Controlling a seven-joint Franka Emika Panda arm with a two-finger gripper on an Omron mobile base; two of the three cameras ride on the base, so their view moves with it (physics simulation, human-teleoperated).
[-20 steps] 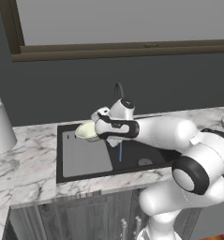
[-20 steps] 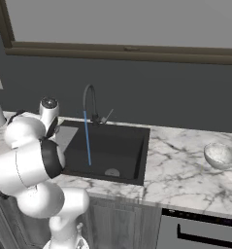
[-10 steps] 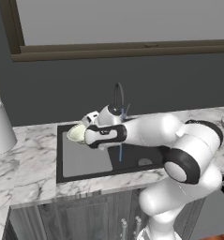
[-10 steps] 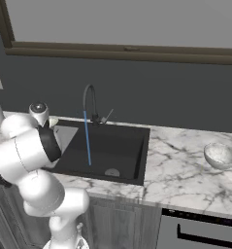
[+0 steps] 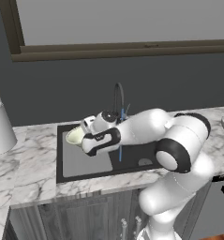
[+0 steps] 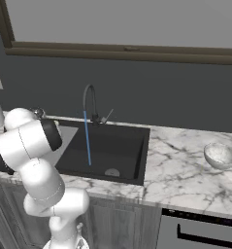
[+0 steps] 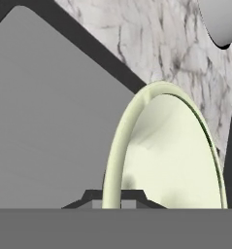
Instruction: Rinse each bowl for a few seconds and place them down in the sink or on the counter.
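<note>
Clamped in the tool (image 5: 84,132), jaws pinching the rim: a pale greenish bowl (image 5: 75,136), tilted on edge above the grey drainboard at the left end of the sink (image 5: 66,173), clear of the blue water stream (image 5: 120,153). Probably light, rigid, wet and slick; best gripped across the rim. Second bowl (image 6: 221,155) waiting on the table (image 6: 185,180).

We saw an arm (image 5: 155,131) of glossy white, built of fat rounded segments that swelled like capsules. Black bands ringed its joints, broadest at the big elbow (image 5: 176,152). The wrist (image 5: 101,138) carried a black curved collar beside a small white block. In the right base view the shoulder (image 6: 27,143) showed the same white shells and dark ring.
</note>
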